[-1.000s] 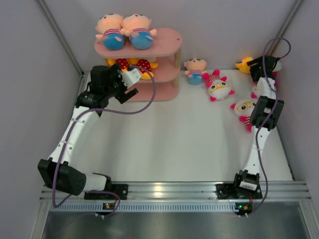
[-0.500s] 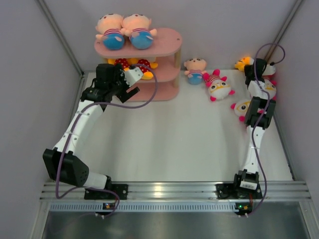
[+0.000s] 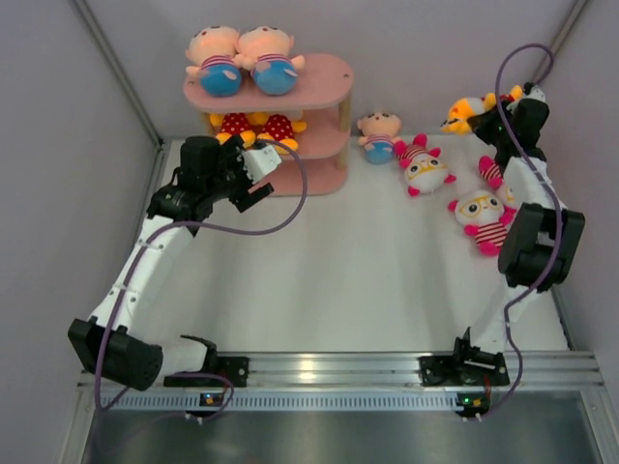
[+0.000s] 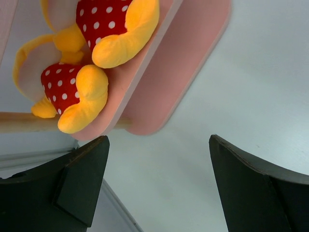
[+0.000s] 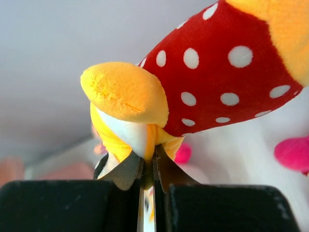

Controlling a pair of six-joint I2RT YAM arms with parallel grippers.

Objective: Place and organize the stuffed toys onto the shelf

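Observation:
The pink shelf [image 3: 324, 82] stands at the back left. Two peach-headed dolls [image 3: 240, 60] lie on its top board, and two yellow-orange toys with red dotted bodies [image 3: 253, 126] [image 4: 99, 34] sit on the middle board [image 4: 164, 72]. My left gripper [image 3: 261, 174] [image 4: 157, 186] hangs open in front of the shelf's left end, nothing between its fingers. My right gripper [image 3: 488, 114] [image 5: 148, 166] is shut on a thin fold of a yellow-orange dotted toy [image 3: 466, 108] [image 5: 207, 82], lifted at the back right. A peach-headed doll [image 3: 377, 133] and pink-striped toys [image 3: 424, 166] [image 3: 484, 215] lie on the table.
Grey walls close in on the left, back and right. The right arm's cable [image 3: 513, 68] loops up near the right wall. An aluminium rail [image 3: 319, 369] runs along the near edge with both arm bases.
My right gripper closed on the yellow-orange dotted toy at the back right and raised it off the table. The left gripper drew back a little from the shelf's middle board.

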